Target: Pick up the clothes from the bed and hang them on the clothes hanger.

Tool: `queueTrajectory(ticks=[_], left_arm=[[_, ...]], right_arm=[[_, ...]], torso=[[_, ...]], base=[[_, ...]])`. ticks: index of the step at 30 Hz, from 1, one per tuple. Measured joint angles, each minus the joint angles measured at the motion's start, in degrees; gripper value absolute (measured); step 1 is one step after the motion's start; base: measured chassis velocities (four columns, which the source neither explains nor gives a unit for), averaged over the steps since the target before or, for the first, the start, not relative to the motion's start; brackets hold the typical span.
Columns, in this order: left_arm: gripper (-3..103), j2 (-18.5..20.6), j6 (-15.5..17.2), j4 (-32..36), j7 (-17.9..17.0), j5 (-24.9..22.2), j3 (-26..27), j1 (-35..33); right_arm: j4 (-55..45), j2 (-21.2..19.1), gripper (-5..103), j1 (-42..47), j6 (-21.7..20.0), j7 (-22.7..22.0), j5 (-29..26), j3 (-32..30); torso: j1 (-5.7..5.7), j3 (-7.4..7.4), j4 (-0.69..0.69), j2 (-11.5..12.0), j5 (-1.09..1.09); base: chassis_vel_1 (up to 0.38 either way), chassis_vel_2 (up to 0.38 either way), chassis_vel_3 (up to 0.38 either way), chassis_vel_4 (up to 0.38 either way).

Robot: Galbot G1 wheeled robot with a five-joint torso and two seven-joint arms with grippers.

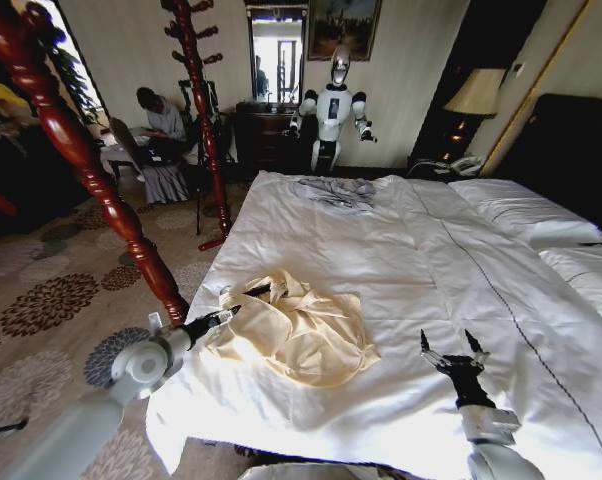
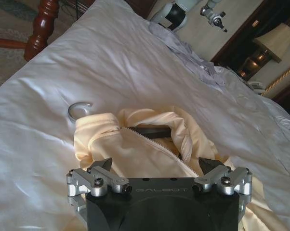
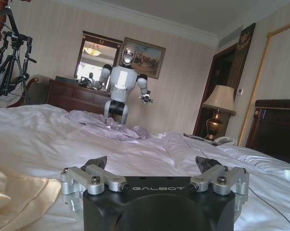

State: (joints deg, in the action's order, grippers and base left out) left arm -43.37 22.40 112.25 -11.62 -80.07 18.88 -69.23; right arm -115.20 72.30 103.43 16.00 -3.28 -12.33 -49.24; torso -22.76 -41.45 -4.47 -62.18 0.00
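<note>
Lying on bed (image 1: 401, 250): cream shirt (image 1: 296, 330), hanger (image 2: 152, 131) inside.

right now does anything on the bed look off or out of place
Yes. The cream shirt lies crumpled in a heap on the bed with the black hanger already inside its collar, the silver hook poking out onto the sheet. A grey garment is bunched at the far end.

Soft window daylight, warped edges.

left hand (image 1: 224, 315) spread, right hand (image 1: 453, 348) spread
</note>
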Motion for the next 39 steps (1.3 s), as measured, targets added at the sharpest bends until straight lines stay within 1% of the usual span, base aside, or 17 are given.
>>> queueTrajectory(ticks=[15,28,29,30,31,32,34,35,36,37,38,39], left_arm=[[100,-2.55,-0.51,-4.56,1.43,1.82,-3.26,1.93],[100,-4.41,-0.91,-7.69,1.21,2.11,-6.49,4.63],[102,-4.64,-0.93,-7.85,1.10,2.12,-6.83,4.88],[100,-4.93,-0.97,-7.94,0.89,2.13,-7.14,5.09],[100,-5.08,-0.97,-7.96,0.68,2.13,-7.27,5.12],[94,-5.13,-0.92,-7.98,0.51,2.14,-7.34,5.12],[94,-5.22,-0.88,-8.08,0.25,2.17,-7.43,5.12],[84,-5.38,-0.88,-8.32,-0.03,2.21,-7.49,5.02],[78,-5.48,-0.98,-8.50,-0.08,2.21,-7.50,4.93],[78,-5.55,-1.12,-8.61,-0.09,2.21,-7.53,4.88],[73,-5.67,-1.30,-8.78,-0.13,2.22,-7.55,4.85],[73,-5.67,-1.30,-8.78,-0.13,2.22,-7.55,4.85]], right_arm=[[0.00,0.00,100,0.00,0.00,0.00,0.00,0.00],[0.00,0.00,100,0.00,0.00,0.00,0.00,0.00],[0.00,0.00,100,0.00,0.00,0.00,0.00,0.00],[0.00,0.00,100,0.00,0.00,0.00,0.00,0.00],[0.00,0.00,100,0.00,0.00,0.00,0.00,0.00],[0.00,0.00,100,0.00,0.00,0.00,0.00,0.00],[0.00,0.00,100,0.00,0.00,0.00,0.00,0.00],[0.00,0.00,100,0.00,0.00,0.00,0.00,0.00],[0.00,0.00,100,0.01,0.00,0.00,0.00,0.00],[0.00,-0.01,100,0.00,0.00,0.00,0.00,0.00],[0.00,0.00,100,0.00,0.00,0.00,0.00,0.00],[0.00,0.00,100,0.00,0.00,0.00,0.00,0.00]], torso=[[0.00,0.00,0.01,0.00,0.01],[0.00,0.00,0.00,0.01,0.01],[0.00,0.00,0.00,0.01,0.01],[0.00,0.00,0.00,0.01,0.01],[0.00,0.00,0.01,0.01,0.01],[0.00,0.00,0.01,0.01,0.01],[0.00,0.00,0.01,0.01,0.01],[0.00,0.00,0.01,0.01,0.01],[0.00,0.00,0.01,0.01,0.01],[0.00,0.00,0.01,0.01,0.01],[0.00,0.00,0.02,0.01,0.02],[0.00,0.00,0.02,0.01,0.02]], base=[[0.000,0.000,0.000,0.000],[0.000,0.000,0.000,0.000],[0.000,0.000,0.000,0.000],[0.000,0.000,0.000,0.000],[0.000,0.000,0.000,0.000],[0.000,0.000,0.000,0.000],[0.000,0.000,0.000,0.000],[0.000,0.000,0.000,0.000],[0.000,0.000,0.000,0.000],[0.000,0.000,0.000,0.000],[0.000,0.000,0.000,0.000],[0.000,0.000,0.000,0.000]])
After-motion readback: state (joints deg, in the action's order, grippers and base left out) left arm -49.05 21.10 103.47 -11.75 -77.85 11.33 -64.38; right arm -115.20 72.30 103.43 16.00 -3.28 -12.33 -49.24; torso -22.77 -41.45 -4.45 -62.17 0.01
